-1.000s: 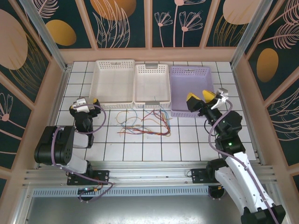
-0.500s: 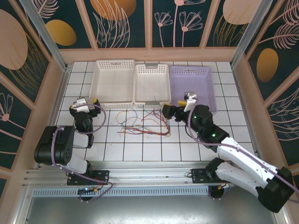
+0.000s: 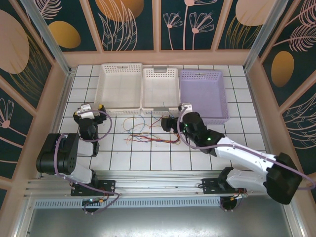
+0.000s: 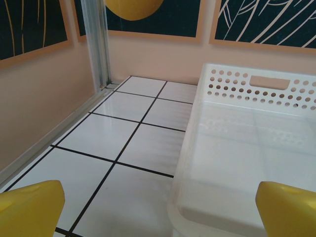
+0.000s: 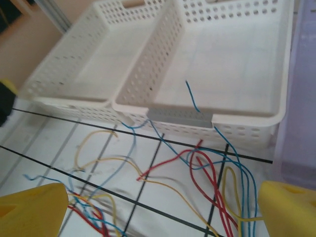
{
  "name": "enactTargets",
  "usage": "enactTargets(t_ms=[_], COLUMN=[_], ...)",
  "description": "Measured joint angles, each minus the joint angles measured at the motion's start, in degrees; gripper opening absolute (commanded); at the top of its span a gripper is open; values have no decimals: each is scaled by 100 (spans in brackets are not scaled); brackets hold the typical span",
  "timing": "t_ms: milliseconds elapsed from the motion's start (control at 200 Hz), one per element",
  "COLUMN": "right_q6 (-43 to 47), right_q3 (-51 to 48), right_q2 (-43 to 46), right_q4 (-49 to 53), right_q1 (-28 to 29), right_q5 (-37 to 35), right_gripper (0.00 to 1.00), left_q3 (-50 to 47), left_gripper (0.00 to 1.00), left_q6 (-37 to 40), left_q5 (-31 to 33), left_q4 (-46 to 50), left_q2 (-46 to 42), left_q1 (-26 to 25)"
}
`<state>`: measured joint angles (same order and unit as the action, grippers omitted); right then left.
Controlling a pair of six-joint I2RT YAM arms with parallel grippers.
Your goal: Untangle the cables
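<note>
The cables [image 3: 150, 131] are thin yellow, blue and red wires lying tangled on the white tiles in front of the baskets. Up close the cables [image 5: 197, 168] cross and loop over each other, and one blue end reaches over the rim into the middle white basket [image 5: 232, 59]. My right gripper [image 3: 168, 122] hangs open above the right end of the tangle. Its yellow fingertips [image 5: 32, 210] stand wide apart with nothing between them. Far left of the tangle, my left gripper [image 3: 94, 106] rests open by the left white basket [image 4: 256, 148], holding nothing.
Three baskets stand in a row at the back: left white [image 3: 121, 65], middle white [image 3: 160, 71] and purple [image 3: 202, 74]. Wooden walls and an aluminium post [image 4: 96, 44] close the tiled floor on the left.
The right arm has swung left from above the purple basket and come down over the right end of the cables. The left arm and the cables have stayed still.
</note>
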<state>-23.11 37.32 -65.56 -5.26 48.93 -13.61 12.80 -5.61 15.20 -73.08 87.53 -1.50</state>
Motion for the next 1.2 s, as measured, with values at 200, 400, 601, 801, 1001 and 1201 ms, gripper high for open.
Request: enactTargets(t_ms=[200,400,601,801,1001,1201], right_q6=[-358,-702,-940,-1161,-1235,-1357], right_q3=[109,107,26,-197,-208,-208], right_q2=[-798,-1272,-1316,-1434,-1759,-1954], right_q4=[348,682,721,723,717,702], right_q1=[48,146,170,170,170,170], right_q5=[-271,-501,-625,-673,-658,-560], right_gripper=[97,95,92,87,81,71], left_q3=[0,-2,0,195,1001,1473], left_gripper=[99,99,99,99,99,99], left_q6=[0,4,2,-61,-422,-1132], left_q5=[0,-87,-111,-146,-284,-264], left_q4=[0,9,374,1335,2868,4046], left_q2=[0,-31,-555,-1506,-2323,-3029], left_q1=[0,0,0,0,0,0])
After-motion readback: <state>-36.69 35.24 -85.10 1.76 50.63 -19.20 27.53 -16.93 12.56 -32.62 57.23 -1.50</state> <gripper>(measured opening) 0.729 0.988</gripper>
